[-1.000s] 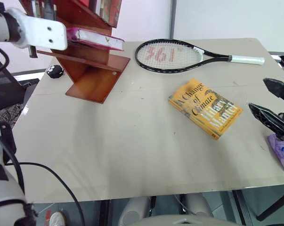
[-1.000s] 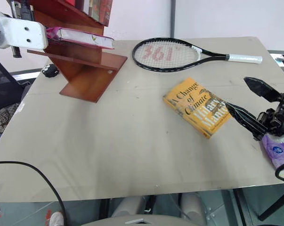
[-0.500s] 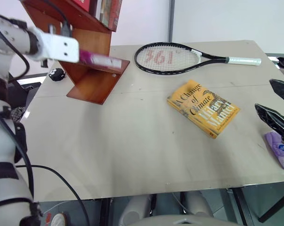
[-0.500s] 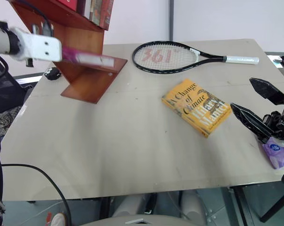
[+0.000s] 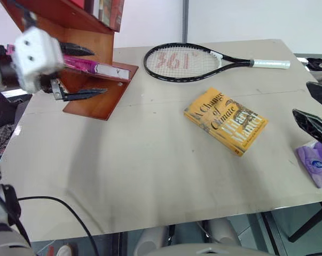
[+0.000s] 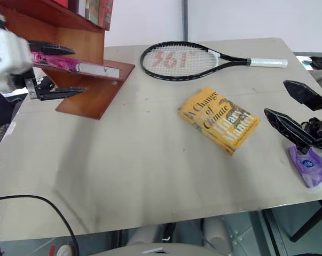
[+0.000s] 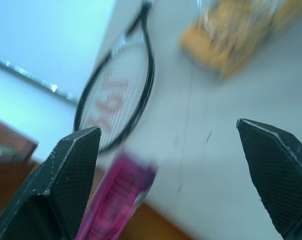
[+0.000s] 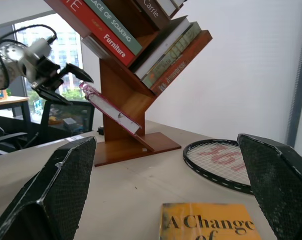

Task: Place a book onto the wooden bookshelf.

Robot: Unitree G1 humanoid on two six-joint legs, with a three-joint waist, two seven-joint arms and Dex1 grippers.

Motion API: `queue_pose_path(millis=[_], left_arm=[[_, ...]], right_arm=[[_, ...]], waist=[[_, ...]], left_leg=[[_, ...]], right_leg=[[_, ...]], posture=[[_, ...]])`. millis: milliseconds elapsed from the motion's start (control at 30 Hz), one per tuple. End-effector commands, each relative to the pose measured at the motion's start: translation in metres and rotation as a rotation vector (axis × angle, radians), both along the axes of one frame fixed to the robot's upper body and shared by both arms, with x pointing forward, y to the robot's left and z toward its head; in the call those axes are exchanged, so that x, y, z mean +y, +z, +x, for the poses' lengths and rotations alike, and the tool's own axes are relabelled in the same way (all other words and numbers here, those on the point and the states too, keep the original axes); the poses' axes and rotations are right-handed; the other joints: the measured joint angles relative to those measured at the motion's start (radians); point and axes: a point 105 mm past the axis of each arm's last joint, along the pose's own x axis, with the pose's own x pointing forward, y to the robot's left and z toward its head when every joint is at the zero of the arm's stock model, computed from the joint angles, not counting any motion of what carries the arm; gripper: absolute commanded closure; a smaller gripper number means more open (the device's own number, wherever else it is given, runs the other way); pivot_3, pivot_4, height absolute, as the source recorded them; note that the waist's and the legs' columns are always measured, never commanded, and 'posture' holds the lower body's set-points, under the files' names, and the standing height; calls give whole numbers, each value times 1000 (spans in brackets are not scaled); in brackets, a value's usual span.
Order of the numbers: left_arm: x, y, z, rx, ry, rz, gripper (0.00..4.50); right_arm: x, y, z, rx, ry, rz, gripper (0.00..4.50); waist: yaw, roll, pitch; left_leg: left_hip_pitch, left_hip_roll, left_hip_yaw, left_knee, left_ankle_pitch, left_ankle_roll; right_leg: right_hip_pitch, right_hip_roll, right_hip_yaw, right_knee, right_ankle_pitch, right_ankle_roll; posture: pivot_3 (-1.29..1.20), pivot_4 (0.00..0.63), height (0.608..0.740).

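The pink book [image 5: 91, 66] rests on the lower slanted board of the wooden bookshelf [image 5: 99, 101], white page edges facing the table. My left gripper [image 5: 99, 71] is open at the book's left end, one finger above it and one below, touching neither side. The right wrist view shows this gripper [image 8: 65, 82] a little apart from the book [image 8: 110, 115] on the bookshelf [image 8: 128, 145]. In the left wrist view the book [image 7: 118, 205] lies ahead between the wide fingers. My right gripper [image 6: 275, 97] hangs open and empty at the table's right edge.
A yellow-orange book [image 5: 225, 120] lies flat right of the table's middle. A black tennis racket [image 5: 187, 61] lies at the back. A purple packet [image 5: 315, 165] sits at the right edge under my right gripper. Several books stand on the shelf's upper boards [image 8: 140, 40].
My left gripper has opened and let go of the pink book, then drawn back from the shelf and rolled. The book stays on the slanted board. The right gripper has moved a little to the right.
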Motion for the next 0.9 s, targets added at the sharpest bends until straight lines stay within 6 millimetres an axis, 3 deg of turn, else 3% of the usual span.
queue_pose_path(millis=[33,200,267,400,567,700,800,900], left_arm=[[-29,7,-28,160,-116,-193,41],[-78,-15,-43,399,-287,-413,41],[-96,-42,-38,458,-279,-444,41],[-126,-102,-26,538,-189,-514,41],[-124,-173,-10,610,-41,-519,41],[-89,-215,-6,630,83,-466,41],[-74,-227,-8,619,116,-432,41],[-79,-228,-9,622,87,-422,41]], right_arm=[[-2,4,-2,-3,6,-34,0],[-9,-6,-6,49,-40,-69,0],[-14,-17,-7,97,-92,-99,0],[-32,-64,-16,277,-249,-214,0],[-64,-108,-41,456,-491,-323,0],[-92,-132,-74,563,-658,-420,0],[-105,-129,-84,549,-734,-430,0],[-103,-126,-81,527,-735,-422,0]], waist=[[6,0,0],[26,1,0],[28,1,0],[40,2,-1],[45,7,-4],[48,9,-6],[42,10,-6],[43,10,-6]], left_leg=[[1,0,0,0,0,0],[2,0,-1,1,0,0],[3,0,-1,1,2,-5],[5,0,3,1,3,-5],[4,0,6,0,2,-5],[9,0,6,-6,-1,0],[9,1,6,-7,-1,0],[9,1,7,-6,-3,-4]], right_leg=[[0,0,0,0,0,0],[2,0,-1,2,0,0],[3,-2,1,2,0,0],[3,-2,5,1,0,0],[1,-2,10,0,1,-1],[5,-2,9,-4,0,-1],[5,-2,9,-6,0,-1],[6,-3,9,-8,0,-1]], posture=[[0,150,740],[0,150,740],[0,150,740],[0,150,740],[0,150,740],[0,150,740],[0,150,740],[0,150,740]])
